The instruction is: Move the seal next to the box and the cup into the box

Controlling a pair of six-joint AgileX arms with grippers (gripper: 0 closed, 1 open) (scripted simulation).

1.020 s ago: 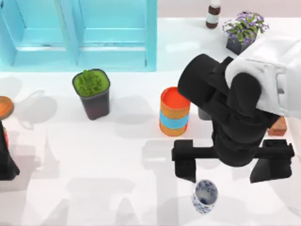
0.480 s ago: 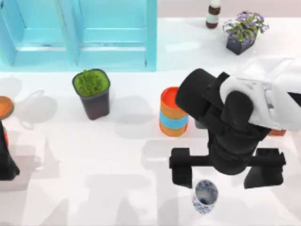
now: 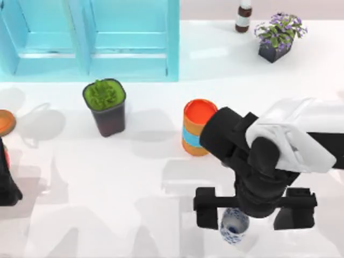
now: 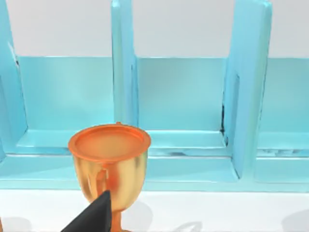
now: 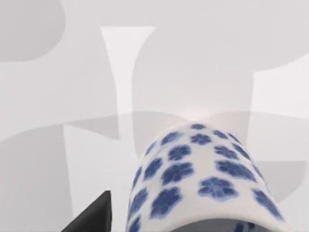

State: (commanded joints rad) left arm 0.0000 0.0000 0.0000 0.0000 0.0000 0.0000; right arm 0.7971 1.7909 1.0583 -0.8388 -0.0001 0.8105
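The cup (image 3: 233, 228), white with blue flowers, stands near the table's front edge. My right gripper (image 3: 250, 214) hangs open over it, its black fingers (image 3: 208, 212) wide apart on either side and the cup nearer the left one. In the right wrist view the cup (image 5: 200, 183) is close, with one fingertip (image 5: 91, 216) beside it. The light blue box (image 3: 91, 43) lies at the back left. My right arm hides the seal. My left gripper (image 3: 7, 185) is parked at the left edge, and one of its fingertips (image 4: 94, 216) shows off to the side in the left wrist view.
An orange cylinder with a blue band (image 3: 198, 128) stands just behind my right arm. A dark pot with a green plant (image 3: 105, 106) is left of it. A golden goblet (image 4: 108, 159) stands before the box (image 4: 183, 96). At the back right are a purple flower pot (image 3: 277, 35) and a small bottle (image 3: 244, 17).
My right arm has come toward the table's front edge and now hangs right over the cup, partly covering it. It also covers the reddish-brown seal at the right. The left arm has stayed still.
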